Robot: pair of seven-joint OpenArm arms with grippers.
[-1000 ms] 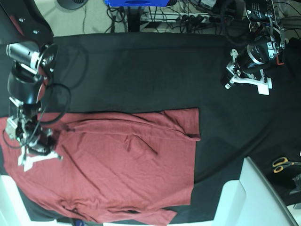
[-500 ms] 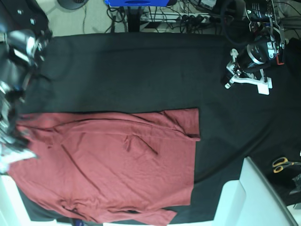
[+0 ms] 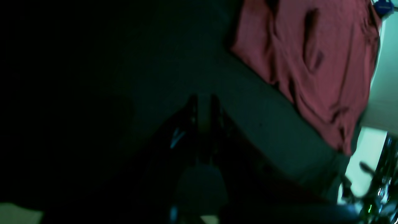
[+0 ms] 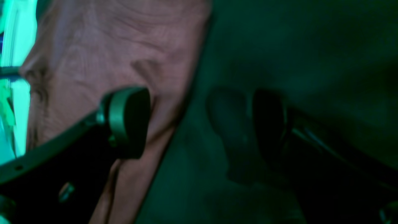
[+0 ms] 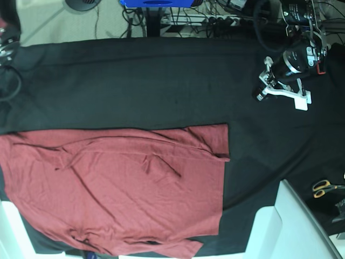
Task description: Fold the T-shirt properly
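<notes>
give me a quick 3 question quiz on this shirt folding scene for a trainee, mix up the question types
1. True or false: the right gripper is shut on the T-shirt.
2. Multiple choice: in the base view, the scissors lie
A. on the T-shirt
B. at the right edge, apart from the T-shirt
C. in the left gripper
3. Fill in: the T-shirt lies on a ____ table cloth.

Key
1. False: its jaws stand wide open, one finger over the fabric and the other over the cloth, nothing between them.
2. B
3. black
</notes>
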